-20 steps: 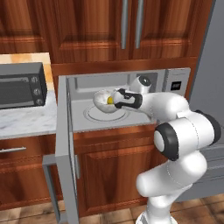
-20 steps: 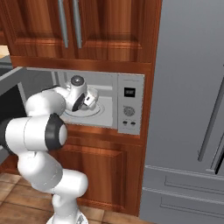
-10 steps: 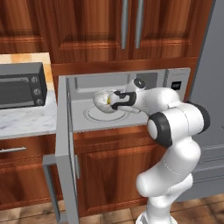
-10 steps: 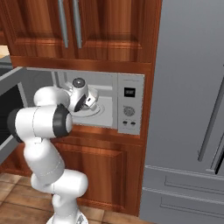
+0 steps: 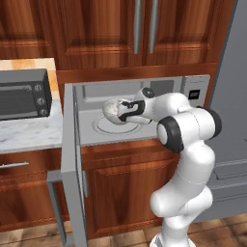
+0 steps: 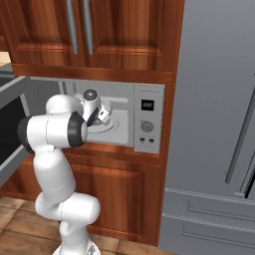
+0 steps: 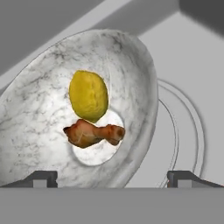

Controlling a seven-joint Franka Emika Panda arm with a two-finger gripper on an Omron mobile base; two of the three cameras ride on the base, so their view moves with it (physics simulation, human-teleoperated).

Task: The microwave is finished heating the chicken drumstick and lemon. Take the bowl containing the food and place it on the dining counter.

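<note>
From the left base view we are watching the arm reaching into the open microwave (image 5: 144, 113), with the hand (image 5: 123, 110) arriving at the near rim of the bowl (image 5: 112, 108), which is sitting at about the middle of the turntable. The open door (image 5: 72, 159) is standing out at the left, and we are judging that a wide swing on the way out could be clipping it or the cavity's edge.

From the right base view we are seeing the wrist (image 6: 94, 107) inside the cavity, with the control panel (image 6: 147, 119) at 3 o'clock of it; the arm is covering the bowl here, so we cannot tell the contact from this side.

In the hand view the two finger tips (image 7: 41, 178) are standing spread wide — nothing between them yet, and the bowl's rim (image 7: 148, 96) is lying between the two tips. The lemon (image 7: 88, 95) is resting at 12 o'clock of the chicken drumstick (image 7: 92, 133) and touching it. The drumstick's long axis is running 9 to 3 o'clock in this view, knob end at 3. Both are lying loose, so we are expecting that a tilted lift could be rolling them out, and a pinch on the thin sloping rim could be slipping.
</note>
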